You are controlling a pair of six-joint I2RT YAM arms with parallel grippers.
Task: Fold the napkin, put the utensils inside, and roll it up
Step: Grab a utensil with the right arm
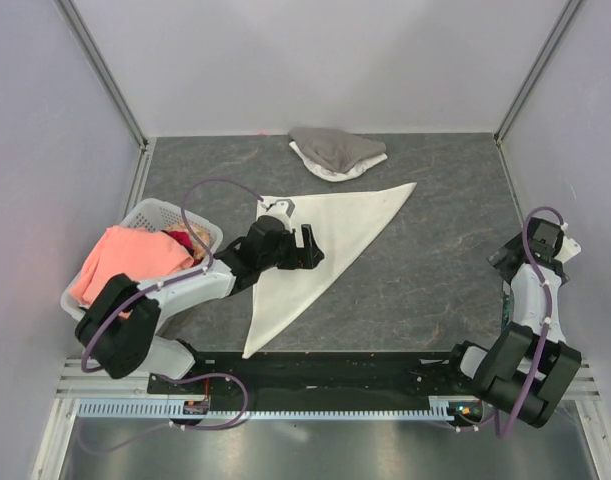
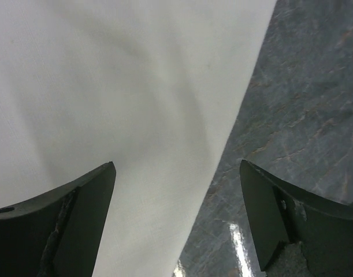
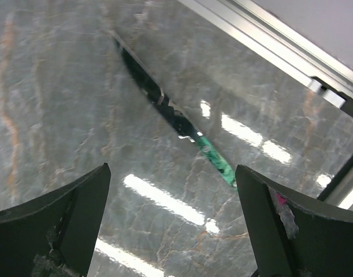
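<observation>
Jaws wide, empty: left gripper (image 2: 177, 164) above napkin (image 2: 107, 86), right gripper (image 3: 173, 167) above utensil (image 3: 164, 109).

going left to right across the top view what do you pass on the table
salmon-pink cloth in the white plastic basket → cream-white folded napkin → right arm's tool, open

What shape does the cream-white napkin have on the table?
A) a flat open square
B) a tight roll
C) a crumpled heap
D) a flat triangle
D: in the top view the napkin lies flat as a long triangle, with one corner pointing to the far right and another toward the near edge of the table.
</observation>
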